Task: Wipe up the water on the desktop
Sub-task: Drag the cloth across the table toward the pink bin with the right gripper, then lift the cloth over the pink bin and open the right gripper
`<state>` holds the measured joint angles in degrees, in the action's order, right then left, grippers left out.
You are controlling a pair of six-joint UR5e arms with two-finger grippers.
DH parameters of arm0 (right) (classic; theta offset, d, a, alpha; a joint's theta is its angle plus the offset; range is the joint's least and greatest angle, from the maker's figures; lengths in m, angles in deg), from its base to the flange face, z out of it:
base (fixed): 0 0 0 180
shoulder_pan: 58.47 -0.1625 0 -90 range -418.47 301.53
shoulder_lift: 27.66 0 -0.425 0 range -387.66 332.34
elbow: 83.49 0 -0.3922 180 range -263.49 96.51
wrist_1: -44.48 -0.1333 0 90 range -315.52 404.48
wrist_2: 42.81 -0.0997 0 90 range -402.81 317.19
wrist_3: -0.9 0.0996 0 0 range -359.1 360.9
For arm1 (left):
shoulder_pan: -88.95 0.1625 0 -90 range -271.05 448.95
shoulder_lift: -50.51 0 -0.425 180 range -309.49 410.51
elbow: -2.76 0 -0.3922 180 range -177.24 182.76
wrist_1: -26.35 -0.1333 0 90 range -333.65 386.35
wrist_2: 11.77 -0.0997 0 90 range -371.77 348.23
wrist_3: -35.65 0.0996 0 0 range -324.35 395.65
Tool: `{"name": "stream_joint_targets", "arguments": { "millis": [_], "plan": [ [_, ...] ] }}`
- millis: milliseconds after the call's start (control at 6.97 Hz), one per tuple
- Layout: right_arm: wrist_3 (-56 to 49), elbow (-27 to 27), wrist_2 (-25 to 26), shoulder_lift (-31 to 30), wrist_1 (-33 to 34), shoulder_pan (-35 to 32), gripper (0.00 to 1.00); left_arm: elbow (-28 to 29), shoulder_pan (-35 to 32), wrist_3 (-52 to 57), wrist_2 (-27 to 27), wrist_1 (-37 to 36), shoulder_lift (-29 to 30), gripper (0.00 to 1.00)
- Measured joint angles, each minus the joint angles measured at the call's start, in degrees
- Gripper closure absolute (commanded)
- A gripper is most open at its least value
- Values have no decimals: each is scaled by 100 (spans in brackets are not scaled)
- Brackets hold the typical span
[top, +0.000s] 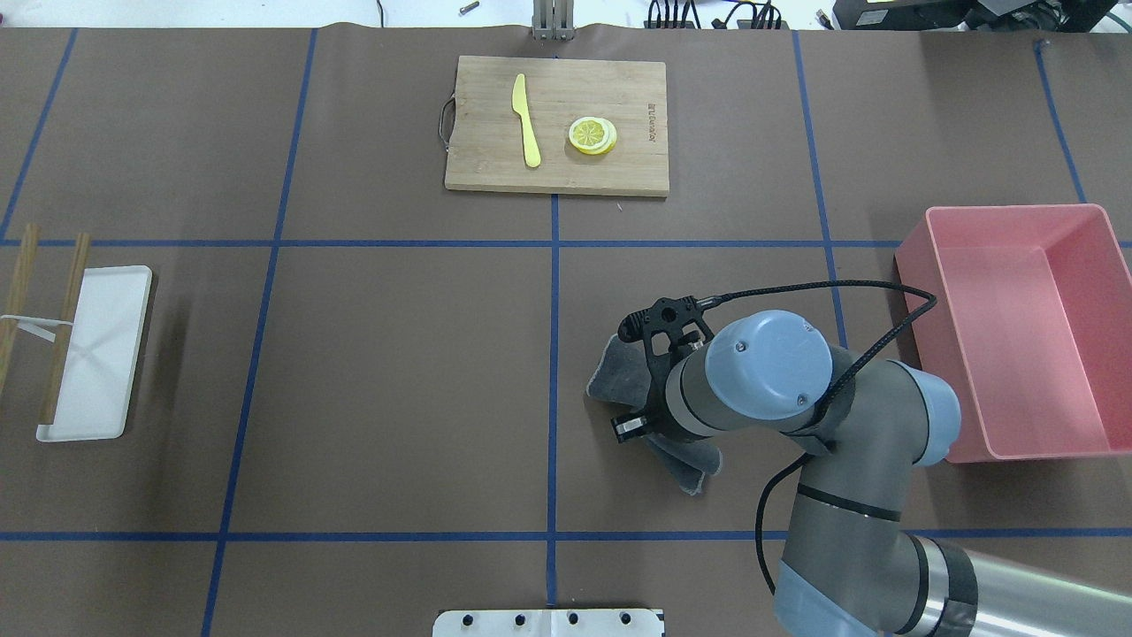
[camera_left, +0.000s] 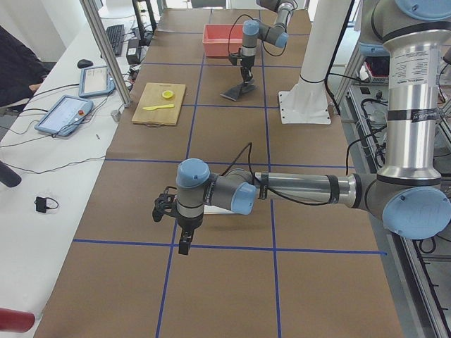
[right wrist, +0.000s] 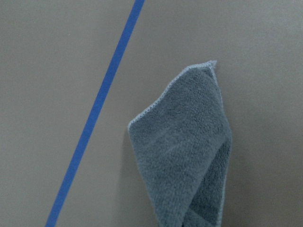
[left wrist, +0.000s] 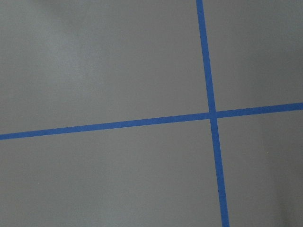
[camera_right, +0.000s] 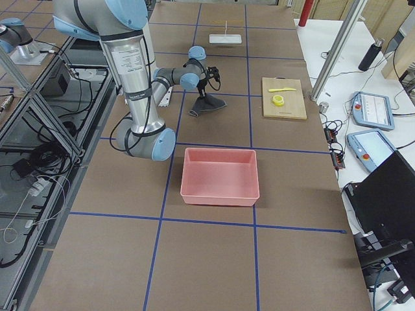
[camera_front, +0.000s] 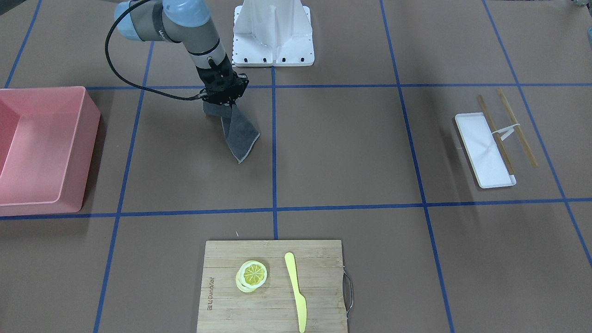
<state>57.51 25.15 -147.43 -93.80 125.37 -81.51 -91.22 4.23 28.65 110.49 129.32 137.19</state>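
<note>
Closest to the right wrist lens: grey cloth [right wrist: 189, 156], hanging folded just beside a blue tape line [right wrist: 93, 118]. Pinched at its upper end by right fingers [camera_front: 225, 98], clamped tight on the fabric, above the counter [camera_front: 347, 148], between white arm base [camera_front: 273, 41] and bamboo cutting board [camera_front: 273, 286], with pink bin [camera_front: 88, 138] off to one side. Lower corner seemingly trailing on the brown surface, though contact is hard to confirm. Left fingers [camera_left: 184, 243] low over a tape crossing, well apart from the cloth; spread or closed, cannot tell. No wet patch discernible anywhere on the counter, too faint to make out.

Judged step: cloth secured, carry to the bin either about to start or under way. Next move probably calls for lowering to flatten more fabric against the surface, then dragging with steady downward pressure across the spill, keeping the clamp firm against slipping and steering clear of the bin.
</note>
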Motion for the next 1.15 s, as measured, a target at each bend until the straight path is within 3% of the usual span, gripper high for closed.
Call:
{"name": "stream_joint_targets", "arguments": {
  "millis": [430,1148],
  "plan": [
    [-763,-105,-111,-28,729,-753,100,6,-1,-3,0,2,63,1],
    [-2022,-619,-225,-237,917,-1776,100,25,6,-5,0,-9,102,1]
  ]
}}
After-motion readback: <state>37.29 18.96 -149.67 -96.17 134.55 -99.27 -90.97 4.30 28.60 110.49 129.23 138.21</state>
